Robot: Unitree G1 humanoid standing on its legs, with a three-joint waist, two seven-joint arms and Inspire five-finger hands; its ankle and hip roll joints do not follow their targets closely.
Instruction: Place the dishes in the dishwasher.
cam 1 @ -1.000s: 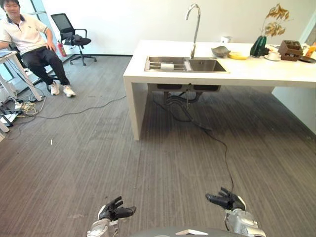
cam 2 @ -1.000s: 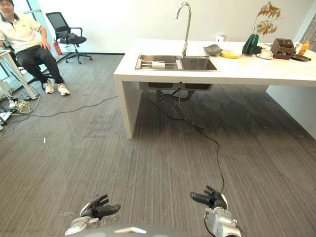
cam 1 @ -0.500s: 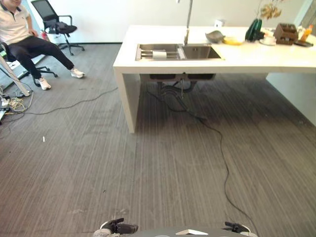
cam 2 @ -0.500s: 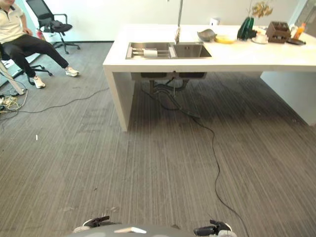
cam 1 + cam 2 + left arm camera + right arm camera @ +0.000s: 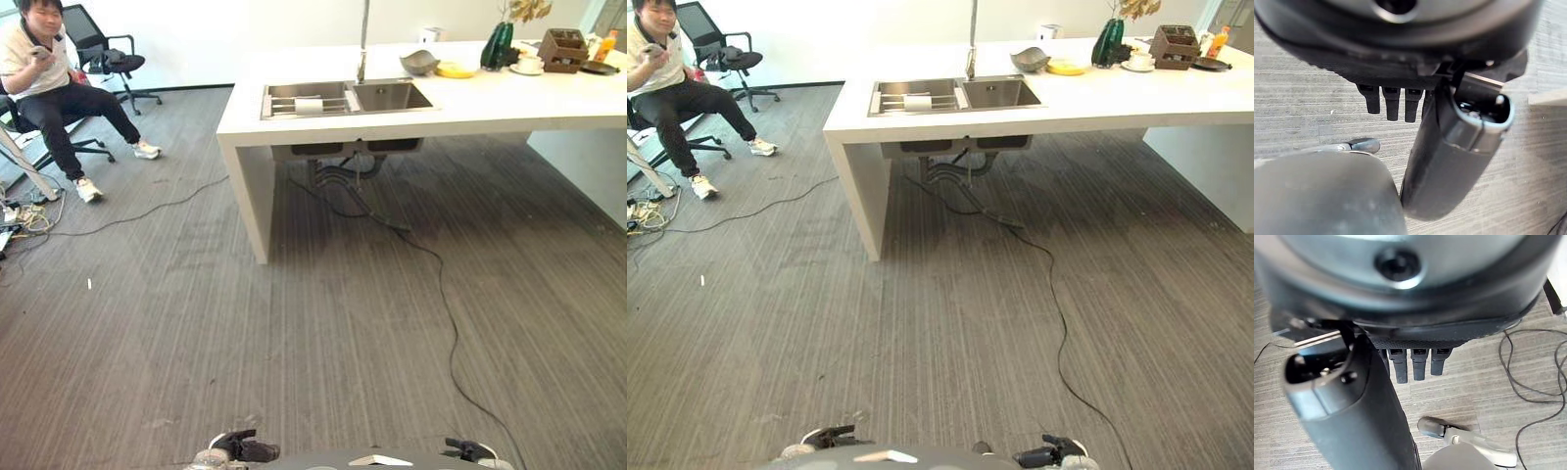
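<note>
Far ahead on the white counter (image 5: 509,103) sit the dishes: a grey bowl (image 5: 419,62), a yellow plate (image 5: 456,70), a cup on a saucer (image 5: 527,65) and a dark plate (image 5: 596,67). A steel double sink (image 5: 348,97) with a tall tap is set in the counter's left part. My left hand (image 5: 240,450) and right hand (image 5: 468,451) hang low by my body, well away from the counter. In the wrist views the left hand's fingers (image 5: 1393,100) and the right hand's fingers (image 5: 1413,364) are relaxed over grey carpet and hold nothing.
A black cable (image 5: 446,304) runs across the carpet from under the sink towards me. A person (image 5: 49,88) sits at the far left beside an office chair (image 5: 103,59) and floor wires. A green vase (image 5: 496,44) and a brown box (image 5: 563,49) stand on the counter.
The camera has moved, so the counter stands differently in view. Both hands have dropped from mid-air to the bottom edge. The seated person has raised a hand.
</note>
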